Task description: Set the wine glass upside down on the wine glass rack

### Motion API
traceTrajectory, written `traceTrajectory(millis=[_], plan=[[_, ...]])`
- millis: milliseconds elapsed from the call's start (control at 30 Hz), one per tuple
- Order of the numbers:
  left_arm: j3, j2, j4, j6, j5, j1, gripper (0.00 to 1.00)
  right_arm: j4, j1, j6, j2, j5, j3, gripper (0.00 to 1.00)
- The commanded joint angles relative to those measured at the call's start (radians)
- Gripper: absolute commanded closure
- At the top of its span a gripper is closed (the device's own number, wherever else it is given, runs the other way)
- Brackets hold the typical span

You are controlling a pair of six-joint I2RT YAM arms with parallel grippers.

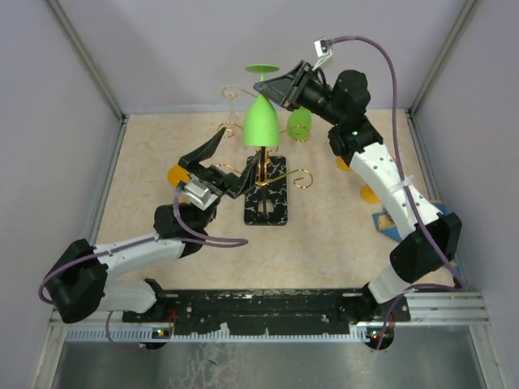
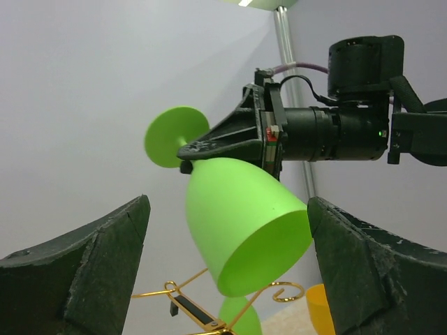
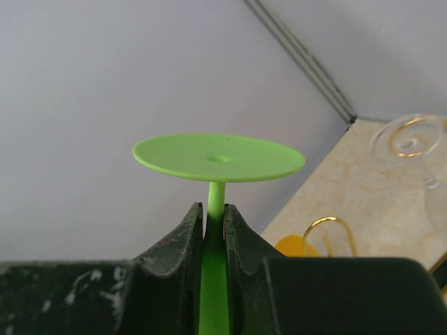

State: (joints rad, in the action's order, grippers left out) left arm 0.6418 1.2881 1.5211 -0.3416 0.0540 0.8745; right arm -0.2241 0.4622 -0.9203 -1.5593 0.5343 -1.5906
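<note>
Right hand (image 3: pixel 215 213) was clamped on the stem of the green wine glass (image 1: pixel 259 121), just under the foot, both fingers pinching it. The glass hung inverted in the air, foot up and mouth down. It was directly over the wine glass rack (image 1: pixel 274 207), not yet resting on any arm. From the left wrist view the bowl was tilted, its rim close above the gold curls; I could not tell whether it touched.

Left hand (image 1: pixel 223 166) was high beside the rack's pole, fingers spread wide, holding nothing.

Handling, my judgement:
- Matte, opaque green; looked like plastic, so probably light and stiff, less fragile than real glass.
- The stem was thin and smooth. It could twist or slip in a pinch if the bowl snagged on a wire.
- The stem near the foot seemed the right hold, since it left the bowl free to go over an arm.
- The rack was tall and thin; a sideways push might rock it.

A second green glass (image 1: pixel 300 121) and a clear glass (image 1: pixel 233 97) hung behind on the rack.
</note>
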Motion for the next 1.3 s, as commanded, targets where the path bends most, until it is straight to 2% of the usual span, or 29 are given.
traceTrajectory(millis=[0, 167, 267, 367, 467, 567, 733, 967, 1267], plan=[[-0.001, -0.067, 0.011, -0.007, 0.027, 0.003, 0.01, 0.108, -0.055, 0.132, 0.049, -0.04, -0.135, 1.0], [0.032, -0.13, -0.139, 0.021, 0.02, 0.003, 0.01, 0.223, -0.114, 0.214, 0.048, -0.069, -0.226, 1.0], [0.158, -0.148, -0.419, 0.045, 0.124, 0.001, 0.01, 0.335, -0.15, 0.314, 0.062, -0.132, -0.265, 1.0], [0.355, -0.102, -0.697, 0.035, 0.146, -0.034, 0.01, 0.422, -0.197, 0.411, 0.094, -0.198, -0.254, 1.0], [0.532, -0.028, -0.908, 0.101, 0.074, -0.124, 0.01, 0.464, -0.248, 0.473, 0.145, -0.249, -0.206, 1.0], [0.655, 0.04, -1.029, 0.227, -0.038, -0.246, 0.01, 0.512, -0.264, 0.574, 0.195, -0.347, -0.154, 1.0], [0.812, 0.138, -1.228, 0.301, -0.116, -0.393, 0.01, 0.516, -0.264, 0.708, 0.306, -0.508, 0.005, 1.0], [0.758, 0.113, -1.287, 0.392, -0.124, -0.522, 0.01, 0.365, -0.265, 0.808, 0.471, -0.583, 0.346, 1.0], [0.661, 0.078, -1.247, 0.415, -0.131, -0.578, 0.01, 0.007, -0.265, 0.848, 0.541, -0.489, 0.669, 1.0]])
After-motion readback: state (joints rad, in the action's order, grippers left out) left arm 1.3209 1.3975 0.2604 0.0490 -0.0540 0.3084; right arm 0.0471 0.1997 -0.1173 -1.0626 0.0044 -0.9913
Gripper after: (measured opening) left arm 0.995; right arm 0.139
